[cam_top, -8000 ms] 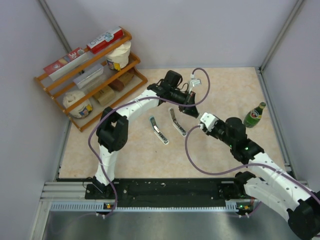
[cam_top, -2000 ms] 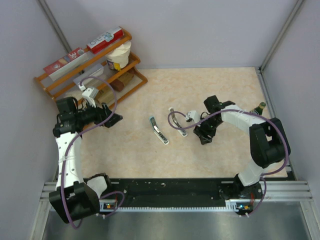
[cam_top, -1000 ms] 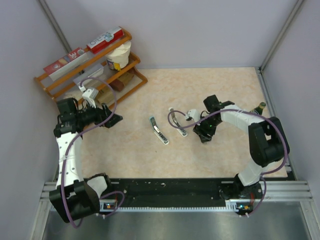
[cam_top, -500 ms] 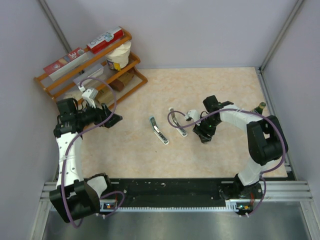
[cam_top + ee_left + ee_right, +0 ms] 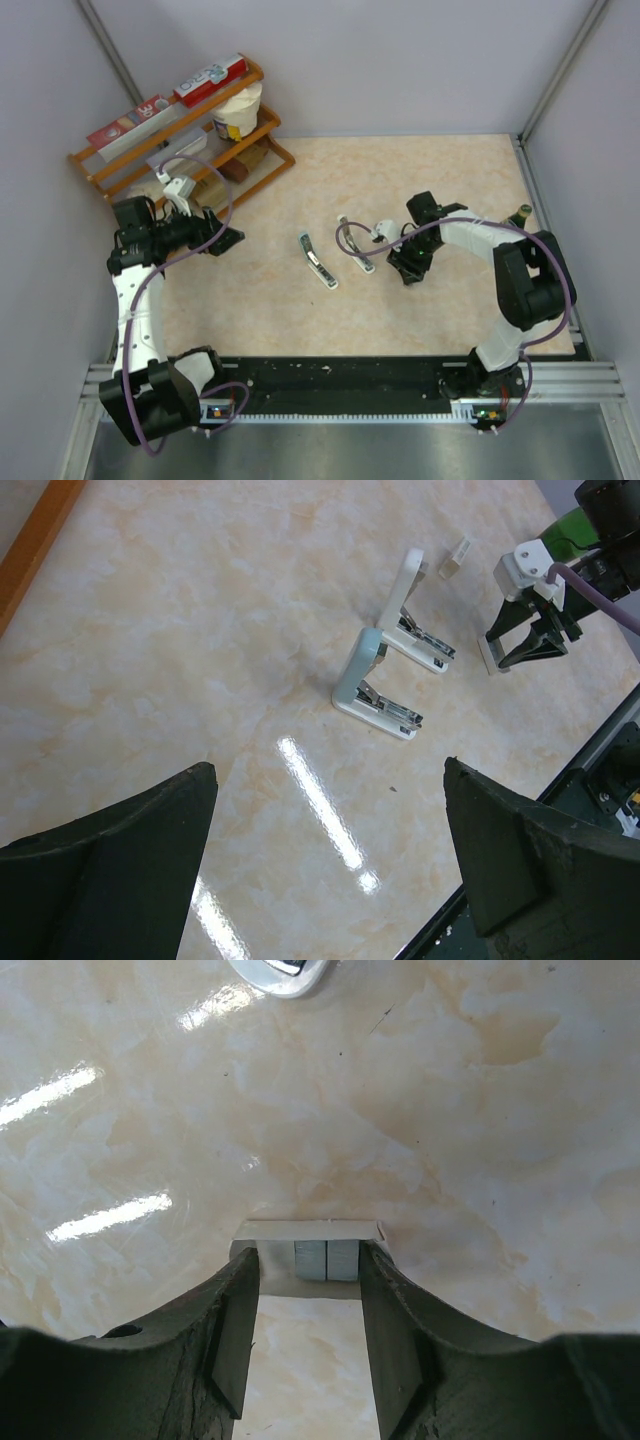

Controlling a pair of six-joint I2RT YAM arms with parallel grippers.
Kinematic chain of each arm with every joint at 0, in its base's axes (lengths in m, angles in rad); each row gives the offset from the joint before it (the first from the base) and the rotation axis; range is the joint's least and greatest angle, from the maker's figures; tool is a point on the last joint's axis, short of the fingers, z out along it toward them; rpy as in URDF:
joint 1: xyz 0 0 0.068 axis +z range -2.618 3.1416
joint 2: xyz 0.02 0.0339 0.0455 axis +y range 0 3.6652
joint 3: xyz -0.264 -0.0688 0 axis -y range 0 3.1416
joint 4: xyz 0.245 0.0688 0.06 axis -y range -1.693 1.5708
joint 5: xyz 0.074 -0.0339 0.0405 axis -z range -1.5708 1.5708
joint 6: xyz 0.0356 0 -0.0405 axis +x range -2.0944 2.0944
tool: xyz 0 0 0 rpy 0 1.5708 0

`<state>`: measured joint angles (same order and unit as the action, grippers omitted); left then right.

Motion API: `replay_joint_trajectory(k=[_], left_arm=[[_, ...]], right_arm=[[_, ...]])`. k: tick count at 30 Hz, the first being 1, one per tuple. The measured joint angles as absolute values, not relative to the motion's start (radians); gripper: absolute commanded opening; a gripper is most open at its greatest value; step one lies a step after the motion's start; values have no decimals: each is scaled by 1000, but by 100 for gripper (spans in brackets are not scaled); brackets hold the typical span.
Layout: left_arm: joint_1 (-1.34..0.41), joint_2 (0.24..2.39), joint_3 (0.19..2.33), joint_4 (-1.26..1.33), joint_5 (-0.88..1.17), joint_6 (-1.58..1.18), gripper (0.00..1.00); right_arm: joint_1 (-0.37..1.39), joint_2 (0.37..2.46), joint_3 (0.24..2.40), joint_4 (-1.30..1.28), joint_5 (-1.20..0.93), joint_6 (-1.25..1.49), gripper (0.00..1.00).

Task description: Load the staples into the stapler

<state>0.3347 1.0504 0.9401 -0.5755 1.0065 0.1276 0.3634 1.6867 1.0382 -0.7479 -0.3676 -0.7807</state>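
Around the work: 2 staplers on the table (image 5: 450,170), left stapler (image 5: 317,260) and right stapler (image 5: 352,243). They sit near each other but apart, roughly parallel, long axes running far-left to near-right in the top view. The left wrist view shows both hinged open in a V. The right arm's purple cable (image 5: 343,240) crosses in front of the right stapler in the top view. A small clear piece (image 5: 459,557) lies near that stapler. A green bottle (image 5: 513,220) stands at the table's right edge and a wooden rack (image 5: 170,165) fills the far-left corner, both well apart from the staplers.

Right gripper (image 5: 405,268) is down at the table just right of the right stapler, jaws narrow, straddling the staples (image 5: 327,1260). They are a grey block on a white strip lying flat, the strip's long axis crosswise and its ends running under the fingers (image 5: 240,1310). Can't tell if it's pinched. A stapler's rounded metal end shows just ahead.

Left gripper (image 5: 328,770) is spread wide, holding nothing, over the table's left side near the rack.
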Motion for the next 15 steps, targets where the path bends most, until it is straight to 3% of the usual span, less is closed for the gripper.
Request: replay_joint_trajectory(k=[11,15], left_arm=[[339,1050,939,-575,1007,125,98],[339,1050,939,-575,1007,125,99]], right_arm=[[363,1673,1004,-708,-353,-781,44],[363,1655,982,-688,-343,-781,39]])
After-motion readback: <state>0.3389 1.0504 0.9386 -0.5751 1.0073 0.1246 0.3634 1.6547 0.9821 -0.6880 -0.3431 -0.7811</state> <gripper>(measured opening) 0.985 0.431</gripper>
